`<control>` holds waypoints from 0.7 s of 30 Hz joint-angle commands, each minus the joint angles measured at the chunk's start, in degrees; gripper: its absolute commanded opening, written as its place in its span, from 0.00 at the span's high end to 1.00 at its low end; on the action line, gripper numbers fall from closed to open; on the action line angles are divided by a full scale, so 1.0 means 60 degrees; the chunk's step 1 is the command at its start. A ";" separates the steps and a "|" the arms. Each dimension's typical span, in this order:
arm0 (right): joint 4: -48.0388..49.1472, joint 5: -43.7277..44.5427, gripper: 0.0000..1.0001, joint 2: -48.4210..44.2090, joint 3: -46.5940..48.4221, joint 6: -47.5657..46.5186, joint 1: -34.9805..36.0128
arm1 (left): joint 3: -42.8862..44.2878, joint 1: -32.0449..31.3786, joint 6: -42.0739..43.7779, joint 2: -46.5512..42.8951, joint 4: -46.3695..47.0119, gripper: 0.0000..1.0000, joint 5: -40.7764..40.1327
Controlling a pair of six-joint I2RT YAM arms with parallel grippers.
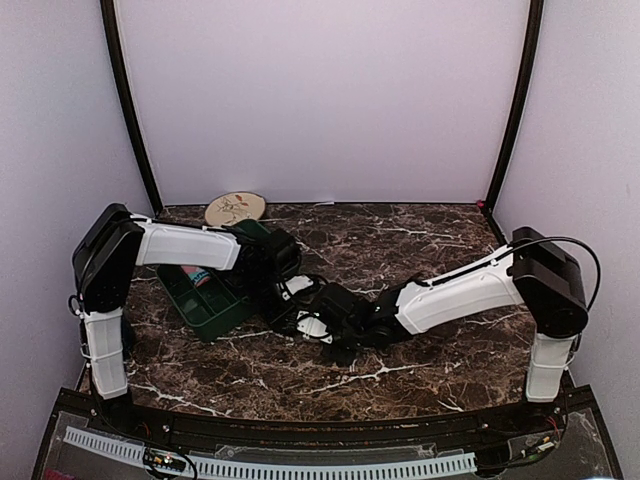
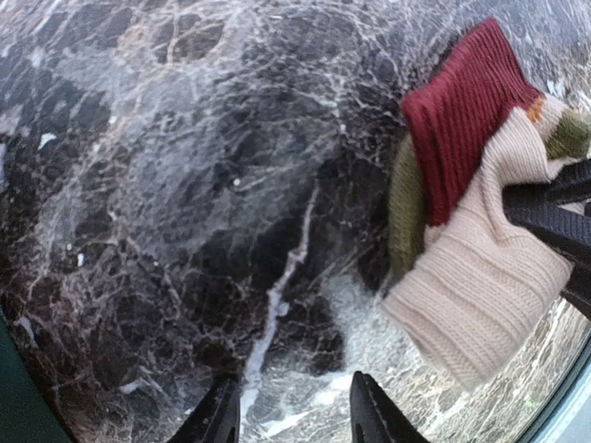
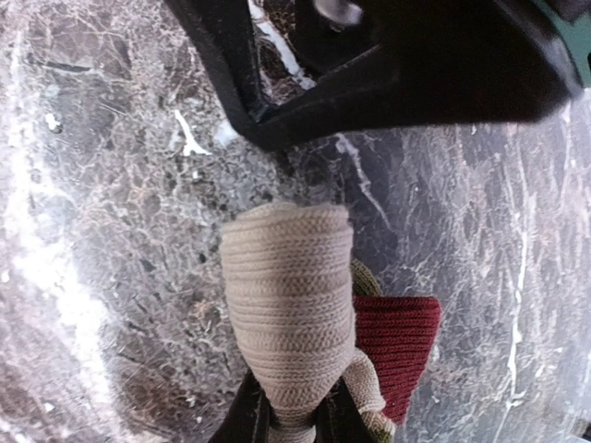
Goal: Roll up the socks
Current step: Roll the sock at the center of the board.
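The tan sock is a cream knit bundle with a dark red part and an olive stripe, held just above the marble. My right gripper is shut on its lower end. In the left wrist view the same sock hangs at the right, pinched by the right gripper's black fingers. My left gripper is open and empty over bare marble, to the left of the sock. The two grippers meet at the table's middle. The pink sock lies in the green bin.
A dark green bin sits on the marble table under the left arm. A round patterned plate lies at the back left by the wall. Lilac walls close in the back and both sides.
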 commanded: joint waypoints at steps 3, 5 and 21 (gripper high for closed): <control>-0.1985 -0.2181 1.00 0.0181 -0.0097 0.0787 -0.0178 | -0.0456 0.0025 -0.0432 -0.0697 0.0311 0.56 -0.0001; -0.2126 -0.2428 1.00 0.0142 -0.0021 0.0909 -0.0248 | -0.0580 0.0038 -0.0554 -0.0775 0.0421 0.56 -0.0038; -0.2688 -0.4101 1.00 -0.0152 0.0045 0.1786 -0.0994 | -0.1808 0.0171 -0.1321 -0.1707 0.1441 0.57 -0.0250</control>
